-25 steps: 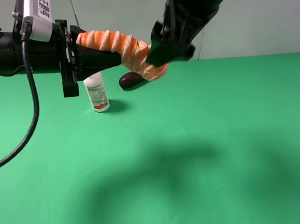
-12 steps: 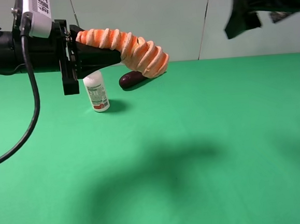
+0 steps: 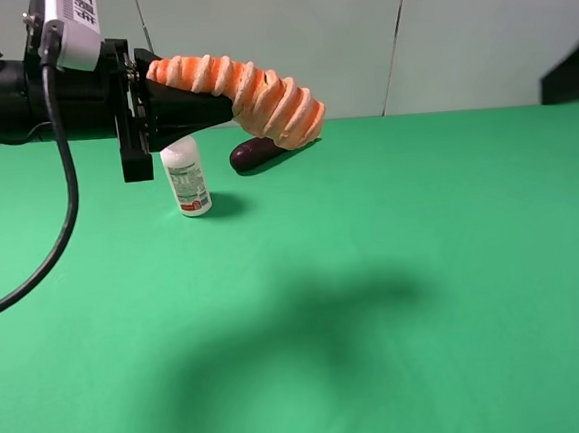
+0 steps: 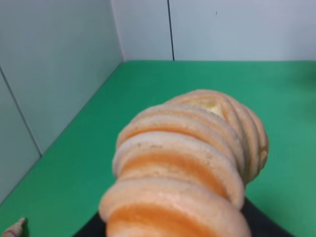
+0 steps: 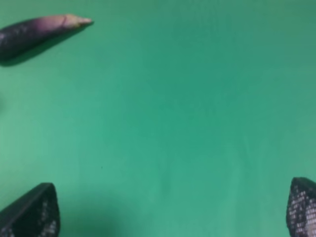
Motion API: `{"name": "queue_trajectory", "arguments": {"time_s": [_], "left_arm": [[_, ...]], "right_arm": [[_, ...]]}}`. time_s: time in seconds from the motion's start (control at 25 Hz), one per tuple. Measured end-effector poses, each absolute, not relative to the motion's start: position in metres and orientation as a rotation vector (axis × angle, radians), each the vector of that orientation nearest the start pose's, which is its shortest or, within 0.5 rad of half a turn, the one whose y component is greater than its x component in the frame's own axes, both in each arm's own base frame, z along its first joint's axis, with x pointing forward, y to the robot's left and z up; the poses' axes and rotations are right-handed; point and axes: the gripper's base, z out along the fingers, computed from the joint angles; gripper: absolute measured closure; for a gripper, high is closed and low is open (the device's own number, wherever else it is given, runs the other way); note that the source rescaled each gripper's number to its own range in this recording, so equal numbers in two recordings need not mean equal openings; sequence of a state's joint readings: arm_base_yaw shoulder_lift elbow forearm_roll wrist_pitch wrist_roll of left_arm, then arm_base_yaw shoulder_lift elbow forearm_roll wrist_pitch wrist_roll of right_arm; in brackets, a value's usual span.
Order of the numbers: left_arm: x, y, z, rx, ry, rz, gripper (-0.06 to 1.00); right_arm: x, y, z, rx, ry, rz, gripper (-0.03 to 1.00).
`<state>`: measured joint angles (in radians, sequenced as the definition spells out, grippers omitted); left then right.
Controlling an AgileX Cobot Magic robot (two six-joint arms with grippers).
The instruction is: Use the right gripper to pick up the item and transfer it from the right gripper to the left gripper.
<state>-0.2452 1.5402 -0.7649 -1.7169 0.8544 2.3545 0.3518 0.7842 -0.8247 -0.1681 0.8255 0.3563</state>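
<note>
We see the left fingers (image 3: 189, 106) pinching the item (image 3: 265, 98) aloft, its free end drooping toward four o'clock. A white bottle (image 3: 187, 179) stands at their six o'clock, with an eggplant (image 3: 254, 153) at its two o'clock on the green surface (image 3: 404, 268). The right fingers (image 5: 32, 215) are spread wide and empty.

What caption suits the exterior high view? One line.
Left gripper holds the ribbed roll aloft; bottle and eggplant rest on the green table.

Orange-and-cream striped item (image 3: 260, 93), white bottle (image 3: 187, 179), dark purple eggplant (image 3: 252, 154), plain green table (image 3: 424, 266), pale grey wall (image 3: 455, 23)
</note>
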Motion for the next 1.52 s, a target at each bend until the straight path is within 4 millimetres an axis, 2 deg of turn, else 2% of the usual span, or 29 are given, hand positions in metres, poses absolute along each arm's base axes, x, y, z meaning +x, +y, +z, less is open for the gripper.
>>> {"name": "queue_trajectory", "arguments": {"time_s": [0.24,0.36,0.56,0.8,1.08,1.52], "left_arm": [[0.266,-0.135,0.233,1.198,1.571,-0.65,0.89],[0.266,-0.136,0.233,1.198,1.569,-0.651,0.89],[0.266,-0.135,0.233,1.196,1.572,-0.65,0.89],[0.266,-0.135,0.233,1.195,1.573,-0.649,0.9],[0.268,-0.134,0.232,1.188,1.594,-0.619,0.9],[0.269,-0.133,0.231,1.184,1.604,-0.606,0.9]], "right_arm": [[0.087,0.019,0.34,-0.016,2.17,0.215,-0.03],[0.064,0.011,0.33,-0.007,2.109,0.236,-0.03],[0.044,0.004,0.309,0.022,2.093,0.269,-0.03],[0.039,0.008,0.297,0.054,2.175,0.346,-0.03],[0.04,0.008,0.282,-0.091,2.234,0.24,-0.03],[0.039,0.007,0.274,-0.183,2.271,0.181,-0.03]]}}
